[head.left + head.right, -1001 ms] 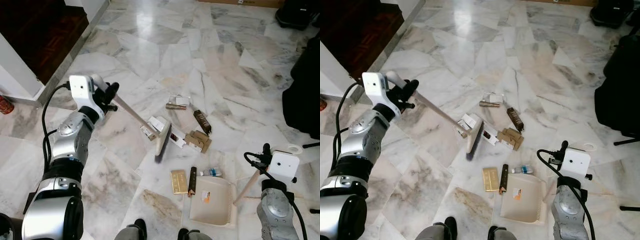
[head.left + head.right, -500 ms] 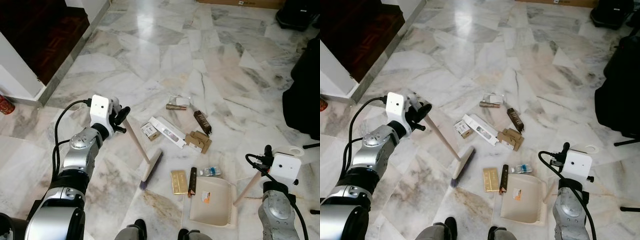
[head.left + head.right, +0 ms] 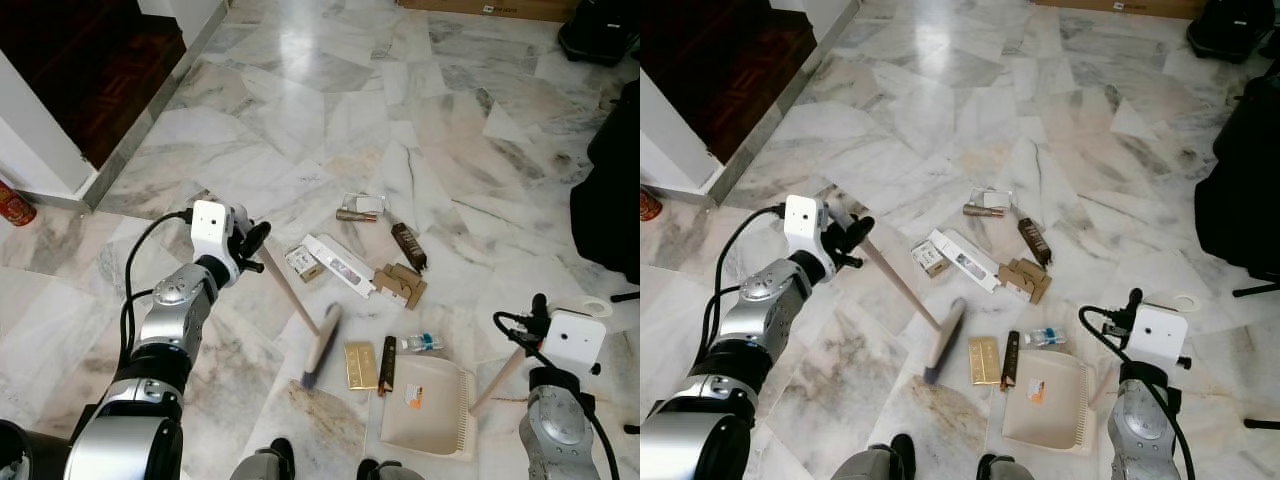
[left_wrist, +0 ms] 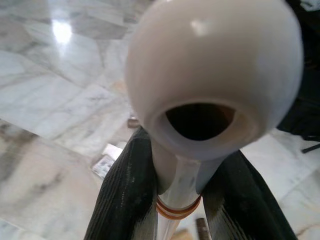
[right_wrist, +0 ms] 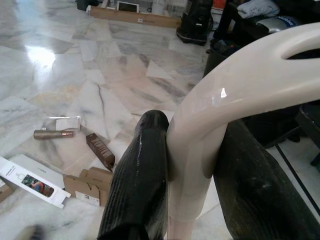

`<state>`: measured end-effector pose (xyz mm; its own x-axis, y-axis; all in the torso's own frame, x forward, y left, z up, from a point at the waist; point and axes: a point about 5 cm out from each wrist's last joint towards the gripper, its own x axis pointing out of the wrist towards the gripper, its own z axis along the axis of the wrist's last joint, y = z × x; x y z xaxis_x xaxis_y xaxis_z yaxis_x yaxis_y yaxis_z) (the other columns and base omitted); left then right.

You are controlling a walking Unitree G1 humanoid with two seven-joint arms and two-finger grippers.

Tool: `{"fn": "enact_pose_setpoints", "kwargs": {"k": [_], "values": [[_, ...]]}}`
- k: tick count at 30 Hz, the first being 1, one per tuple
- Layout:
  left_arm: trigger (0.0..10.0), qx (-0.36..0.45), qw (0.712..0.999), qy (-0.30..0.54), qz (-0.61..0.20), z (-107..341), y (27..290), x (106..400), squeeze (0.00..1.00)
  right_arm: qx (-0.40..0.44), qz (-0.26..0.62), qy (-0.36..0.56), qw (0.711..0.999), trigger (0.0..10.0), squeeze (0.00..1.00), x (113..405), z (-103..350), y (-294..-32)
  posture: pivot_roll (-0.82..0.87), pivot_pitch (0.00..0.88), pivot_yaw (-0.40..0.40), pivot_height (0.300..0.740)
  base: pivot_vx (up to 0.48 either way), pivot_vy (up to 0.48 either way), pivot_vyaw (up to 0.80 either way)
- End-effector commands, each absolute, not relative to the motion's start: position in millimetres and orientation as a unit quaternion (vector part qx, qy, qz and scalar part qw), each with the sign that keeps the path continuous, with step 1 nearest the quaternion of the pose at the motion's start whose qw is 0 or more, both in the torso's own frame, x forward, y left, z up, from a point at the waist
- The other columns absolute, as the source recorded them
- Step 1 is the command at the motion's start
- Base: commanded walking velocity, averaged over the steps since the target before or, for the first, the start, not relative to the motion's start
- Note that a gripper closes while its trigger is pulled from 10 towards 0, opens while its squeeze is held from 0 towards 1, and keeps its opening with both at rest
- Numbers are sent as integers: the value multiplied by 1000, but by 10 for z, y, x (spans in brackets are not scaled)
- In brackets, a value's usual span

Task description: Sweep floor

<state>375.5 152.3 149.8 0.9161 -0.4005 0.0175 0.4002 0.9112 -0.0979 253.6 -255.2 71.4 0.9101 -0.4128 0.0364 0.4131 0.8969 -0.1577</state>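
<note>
Cream plastic tops the broom (image 3: pixel 300 305), and the left gripper (image 3: pixel 250 243) has its two black fingers (image 4: pixel 125 195) squeezed tight on the stick just under that round cap. The stick slants down and away from the fingers to the brush head (image 3: pixel 322 345), which sits on the marble floor (image 3: pixel 330 90) just beside a gold packet (image 3: pixel 359 364).

The right gripper (image 5: pixel 192 165) has its fingers clamped on the looped handle of the dustpan (image 3: pixel 425 405). The pan rests flat on the floor, near the brush.

I think the brush could tilt and slide over the flat gold packet, leaving it behind. A hard push could also knock the small bottle (image 3: pixel 421 344) sideways past the pan. The white box (image 3: pixel 338 264) and brown boxes (image 3: pixel 402 283) lie farther out, beyond the brush.
</note>
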Motion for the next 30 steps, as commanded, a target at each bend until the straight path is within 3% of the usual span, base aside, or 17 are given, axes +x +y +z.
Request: {"fn": "enact_pose_setpoints", "kwargs": {"k": [1, 11, 26, 30], "values": [[10000, -71, 975, 9, -211, 1488, 1496, 3769, 0, -87, -214, 55, 971, 10000, 0, 2412, 512, -2572, 29, 245, 68, 740, 0, 0, 0], [10000, -112, 949, 35, -292, 1535, 1226, 3754, 0, -90, -217, 54, 971, 10000, 0, 2396, 539, -2602, 25, 249, 67, 740, 0, 0, 0], [10000, -172, 935, 22, -309, 1695, 1227, 3779, 0, -85, -214, 53, 972, 10000, 0, 2440, 550, -2587, 38, 230, 65, 740, 0, 0, 0], [10000, -177, 920, 21, -349, 1732, 1178, 3730, 0, -83, -213, 52, 972, 10000, 0, 2476, 557, -2577, 45, 222, 66, 740, 0, 0, 0]]}}
